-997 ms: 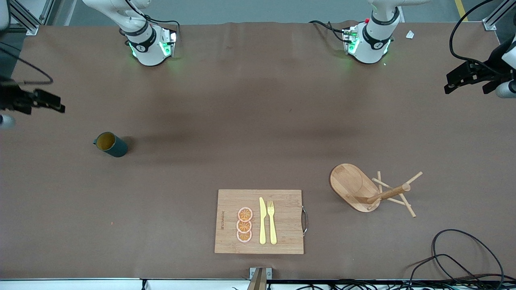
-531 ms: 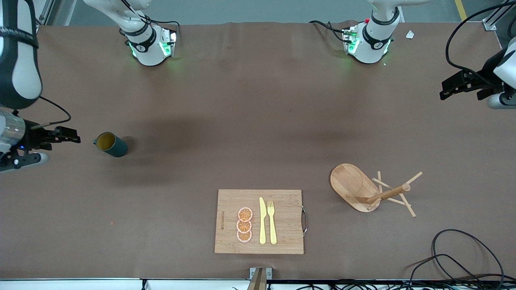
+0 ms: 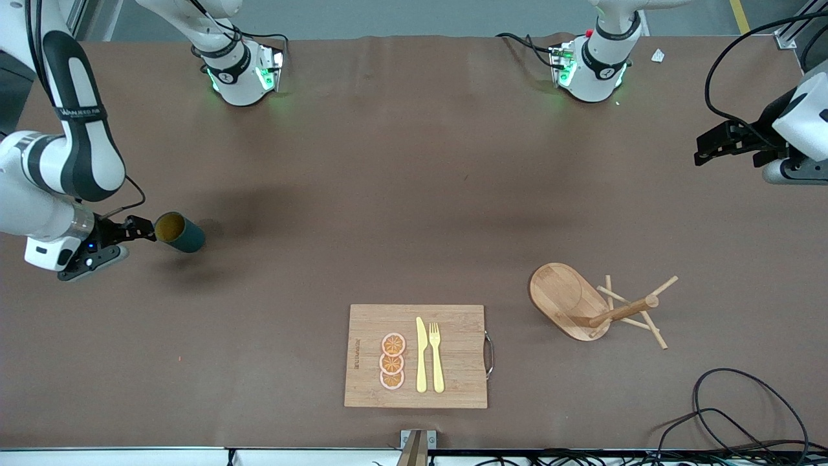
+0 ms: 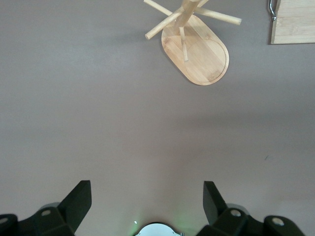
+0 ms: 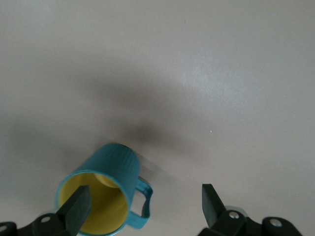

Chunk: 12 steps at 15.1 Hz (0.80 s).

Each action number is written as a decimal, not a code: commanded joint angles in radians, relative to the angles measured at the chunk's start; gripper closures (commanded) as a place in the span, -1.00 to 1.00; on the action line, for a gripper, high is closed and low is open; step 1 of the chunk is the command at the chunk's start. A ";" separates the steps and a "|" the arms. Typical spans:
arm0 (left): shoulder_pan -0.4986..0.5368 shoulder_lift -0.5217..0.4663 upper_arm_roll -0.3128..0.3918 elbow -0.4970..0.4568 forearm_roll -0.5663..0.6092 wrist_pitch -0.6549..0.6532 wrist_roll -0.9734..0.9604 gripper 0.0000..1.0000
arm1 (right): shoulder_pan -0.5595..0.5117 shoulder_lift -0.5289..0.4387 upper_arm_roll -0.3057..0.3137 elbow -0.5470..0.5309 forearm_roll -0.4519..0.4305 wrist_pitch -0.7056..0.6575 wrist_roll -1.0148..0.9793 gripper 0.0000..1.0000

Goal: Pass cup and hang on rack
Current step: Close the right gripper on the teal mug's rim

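the right gripper [image 3: 143,232] has swung in, jaws spread, now just beside the cup [image 3: 179,232]. the left gripper [image 3: 705,147], also spread and empty, has drifted slightly inward, well apart from the rack [image 3: 585,306].

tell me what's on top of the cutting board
On the cutting board lie three orange slices, a yellow knife and a yellow fork, side by side. Whatever is under them is covered.

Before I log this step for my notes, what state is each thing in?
cup: upright on the table, empty, not gripped.
rack: upright on its base, pegs bare.
right gripper: open, beside the cup's rim.
left gripper: open, holding nothing, over the table at the left arm's end.
cutting board: flat, carrying a knife, a fork and three orange slices.
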<state>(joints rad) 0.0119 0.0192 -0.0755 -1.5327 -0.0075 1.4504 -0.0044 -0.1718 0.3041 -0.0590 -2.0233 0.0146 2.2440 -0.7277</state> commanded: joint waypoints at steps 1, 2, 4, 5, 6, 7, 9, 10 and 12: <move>-0.001 0.013 -0.001 0.020 -0.006 -0.013 0.026 -1.00 | -0.015 0.000 0.014 -0.064 -0.005 0.058 -0.029 -1.00; 0.000 0.013 -0.001 0.020 -0.006 -0.015 0.026 -1.00 | -0.015 0.000 0.014 -0.080 -0.005 0.059 -0.036 -1.00; 0.005 0.013 -0.003 0.020 -0.006 -0.013 0.027 -1.00 | -0.017 0.000 0.014 -0.107 -0.005 0.060 -0.047 -1.00; 0.008 0.014 -0.001 0.020 -0.006 -0.015 0.027 -1.00 | -0.017 0.000 0.014 -0.112 -0.005 0.059 -0.052 -1.00; 0.011 0.015 -0.001 0.022 -0.006 -0.013 0.027 -1.00 | -0.017 -0.002 0.014 -0.123 -0.005 0.060 -0.053 -0.98; 0.011 0.015 -0.001 0.020 -0.002 -0.015 0.026 -1.00 | -0.017 -0.002 0.014 -0.127 -0.005 0.060 -0.055 -0.89; 0.010 0.015 0.000 0.019 0.003 -0.016 0.024 -1.00 | -0.017 -0.002 0.014 -0.130 -0.005 0.060 -0.070 -0.53; 0.010 0.015 0.000 0.019 0.004 -0.018 0.023 -1.00 | -0.015 0.000 0.013 -0.129 -0.005 0.059 -0.090 -0.24; 0.011 0.013 0.002 0.019 0.004 -0.018 0.023 -1.00 | -0.015 0.000 0.013 -0.129 -0.005 0.054 -0.131 0.54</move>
<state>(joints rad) 0.0185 0.0276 -0.0730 -1.5327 -0.0074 1.4493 0.0067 -0.1743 0.3272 -0.0562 -2.1208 0.0146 2.2872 -0.8152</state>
